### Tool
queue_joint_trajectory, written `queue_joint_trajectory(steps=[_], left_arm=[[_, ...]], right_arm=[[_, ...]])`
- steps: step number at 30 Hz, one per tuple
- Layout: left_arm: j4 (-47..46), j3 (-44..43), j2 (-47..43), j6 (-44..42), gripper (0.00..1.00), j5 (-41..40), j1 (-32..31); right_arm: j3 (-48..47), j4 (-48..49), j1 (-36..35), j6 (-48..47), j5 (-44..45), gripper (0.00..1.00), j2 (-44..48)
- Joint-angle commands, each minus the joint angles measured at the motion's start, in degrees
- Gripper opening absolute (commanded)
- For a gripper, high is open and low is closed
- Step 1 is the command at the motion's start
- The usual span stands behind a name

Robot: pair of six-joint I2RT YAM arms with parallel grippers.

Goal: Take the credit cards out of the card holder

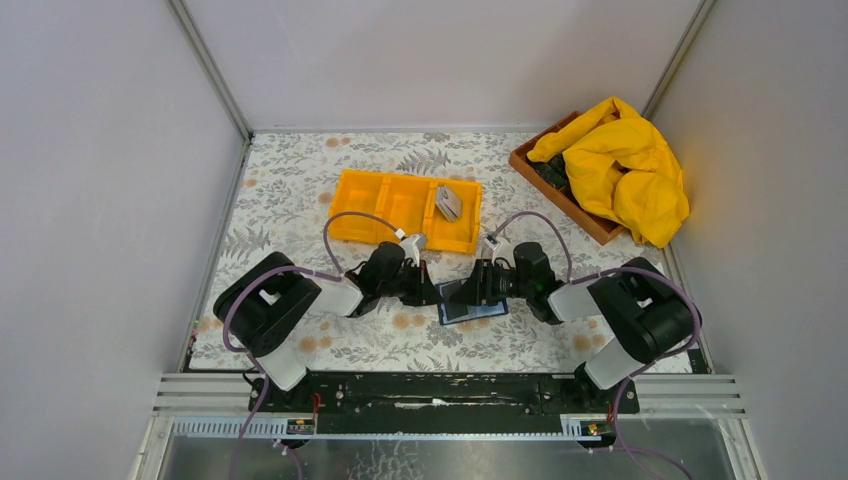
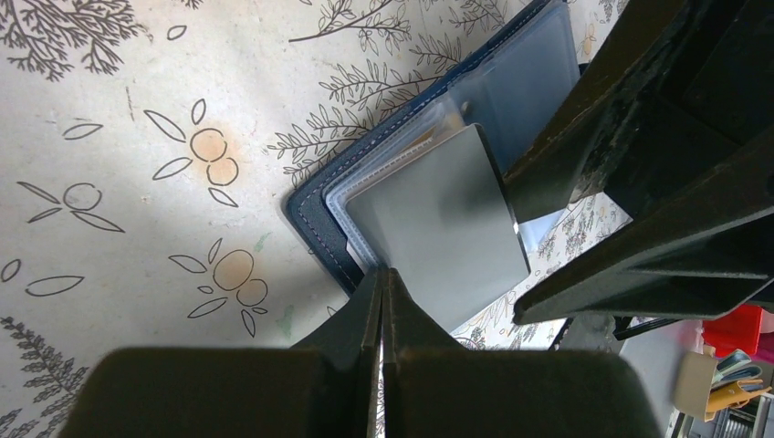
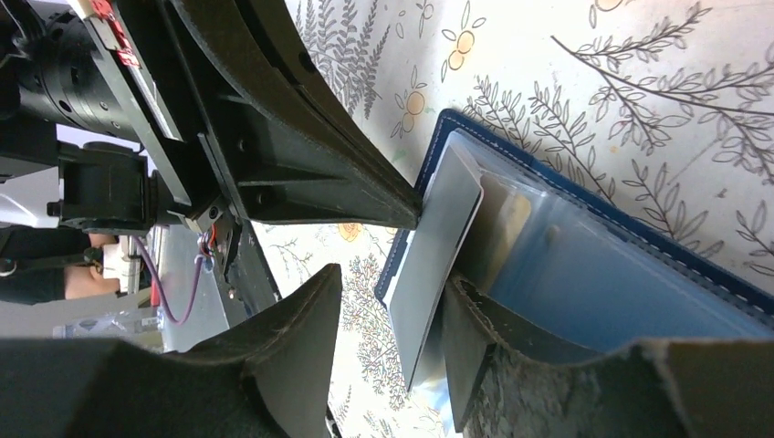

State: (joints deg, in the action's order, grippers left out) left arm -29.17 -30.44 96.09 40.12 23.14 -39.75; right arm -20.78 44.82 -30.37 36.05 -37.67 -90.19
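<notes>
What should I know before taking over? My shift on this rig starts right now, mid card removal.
Left gripper: shut, its tips holding down the card holder's edge; the grey card is partly out of its sleeve.
Right gripper: open, its fingers on either side of the raised grey card.
Done: some cards lie in the right compartment of the orange tray.
Left: pull this card free, tray it, then the tan card in its sleeve.

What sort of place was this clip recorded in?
Likely an enclosed lab robot cell: plain white panels, two arms bolted to a rail, staged props like the orange tray on a floral tablecloth.
</notes>
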Motion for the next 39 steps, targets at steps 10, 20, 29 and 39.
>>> queue_joint_trajectory(steps=[10, 20, 29, 39], left_arm=[[2.0, -0.6, 1.4, -1.3, 0.0, -0.1, -0.3], [4.0, -0.9, 1.5, -1.6, 0.0, -2.1, 0.0], [4.6, -1.0, 1.6, -1.6, 0.0, -2.7, 0.3], [4.1, -0.3, 1.0, -1.4, 0.0, -3.1, 0.9]], right_arm=[[-0.9, 12.9, -0.7, 6.1, -8.1, 0.51, -5.9], [-1.4, 0.5, -0.2, -0.8, -2.0, 0.51, 1.5], [-1.5, -3.9, 1.0, -2.5, 1.5, 0.5, 3.0], [-1.8, -8.3, 2.7, -4.1, 4.5, 0.46, 4.2]])
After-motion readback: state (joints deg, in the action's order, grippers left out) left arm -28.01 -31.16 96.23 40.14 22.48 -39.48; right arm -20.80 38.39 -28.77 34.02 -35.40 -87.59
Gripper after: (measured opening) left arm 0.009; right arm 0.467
